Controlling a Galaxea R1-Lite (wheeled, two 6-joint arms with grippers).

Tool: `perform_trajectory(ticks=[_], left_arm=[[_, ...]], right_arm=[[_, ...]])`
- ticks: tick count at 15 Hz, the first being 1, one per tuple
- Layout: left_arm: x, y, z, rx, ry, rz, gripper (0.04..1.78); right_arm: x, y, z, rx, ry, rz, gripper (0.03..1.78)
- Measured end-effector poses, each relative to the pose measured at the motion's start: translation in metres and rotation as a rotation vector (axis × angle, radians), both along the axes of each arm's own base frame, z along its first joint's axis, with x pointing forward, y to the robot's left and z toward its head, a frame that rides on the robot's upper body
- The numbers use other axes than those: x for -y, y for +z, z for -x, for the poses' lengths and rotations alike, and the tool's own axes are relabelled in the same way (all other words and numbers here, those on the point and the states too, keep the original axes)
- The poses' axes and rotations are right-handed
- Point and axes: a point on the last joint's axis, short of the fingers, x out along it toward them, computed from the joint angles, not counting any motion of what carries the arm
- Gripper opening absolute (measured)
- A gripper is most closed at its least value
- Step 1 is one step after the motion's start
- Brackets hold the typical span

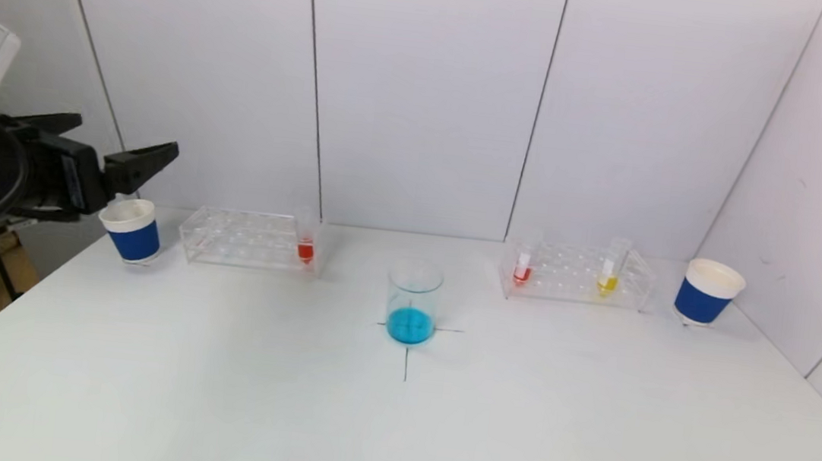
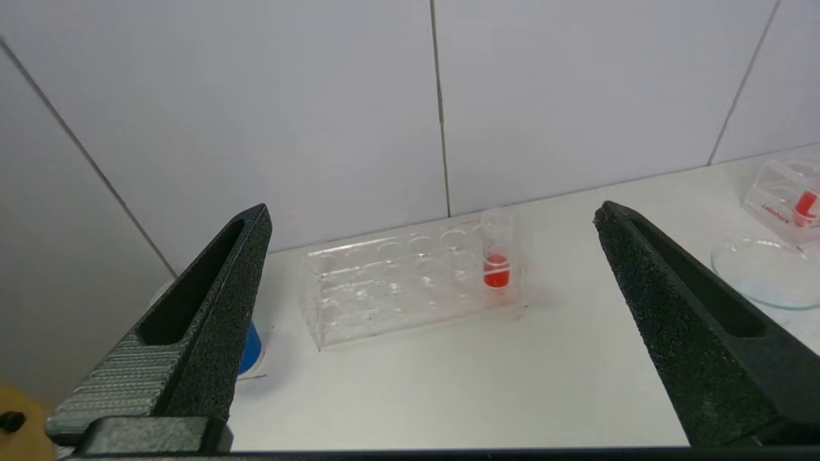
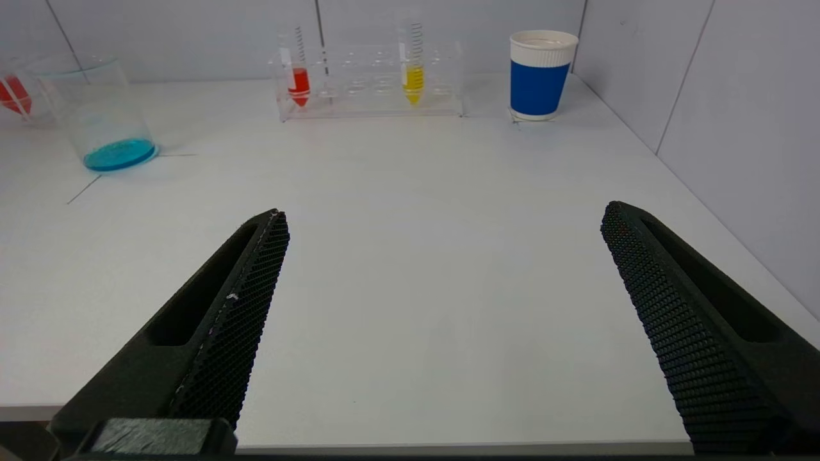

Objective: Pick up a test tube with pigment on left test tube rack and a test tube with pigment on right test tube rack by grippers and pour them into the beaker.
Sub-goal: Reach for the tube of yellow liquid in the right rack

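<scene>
The beaker (image 1: 413, 302) stands upright on a black cross mark at the middle of the white surface (image 1: 390, 427), with a shallow layer of blue liquid in its bottom. To the beaker's left and a little farther back lies the left test tube rack (image 1: 246, 238), clear plastic, holding one tube of red pigment (image 1: 306, 244) upright in the end nearest the beaker. To the beaker's right, equally far back, the right test tube rack (image 1: 576, 274) carries two upright tubes: a second red tube (image 1: 523, 265) at the end nearest the beaker and a yellow tube (image 1: 609, 274) toward the far end. A blue-and-white paper cup (image 1: 131, 229) stands beyond the left rack, away from the beaker, and a matching second cup (image 1: 707, 291) stands beyond the right rack. The left gripper (image 1: 128, 155) hovers above the first cup, well left of the beaker, its fingers (image 2: 218, 307) spread wide and empty. The right gripper (image 3: 442, 256) hovers at the near edge of the surface, well in front of the beaker and to its right, fingers (image 3: 679, 307) likewise parted with nothing between them.
</scene>
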Motion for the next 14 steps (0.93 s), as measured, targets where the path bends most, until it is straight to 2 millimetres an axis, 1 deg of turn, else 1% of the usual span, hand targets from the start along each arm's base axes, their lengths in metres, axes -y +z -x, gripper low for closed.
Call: perform_trajectory(ticks=[2, 5, 7, 9, 12, 14], left_arm=[[0.0, -0.004, 0.03, 0.001, 0.009, -0.001, 1.76], [-0.001, -0.018, 0.078, -0.014, 0.012, -0.001, 1.76], [-0.003, -0.031, 0.111, -0.02, 0.014, 0.0, 1.76], [-0.004, -0.043, 0.141, -0.017, 0.016, -0.001, 1.76], [-0.006, -0.064, 0.181, -0.022, 0.017, -0.001, 1.76], [-0.007, -0.084, 0.206, -0.032, 0.022, -0.001, 1.76]], right_arm=[[0.0, 0.0, 0.0, 0.0, 0.0, 0.0, 1.77], [0.0, 0.0, 0.0, 0.0, 0.0, 0.0, 1.77], [0.0, 0.0, 0.0, 0.0, 0.0, 0.0, 1.77], [0.0, 0.0, 0.0, 0.0, 0.0, 0.0, 1.77], [0.0, 0.0, 0.0, 0.0, 0.0, 0.0, 1.77], [0.0, 0.0, 0.0, 0.001, 0.0, 0.0, 1.77]])
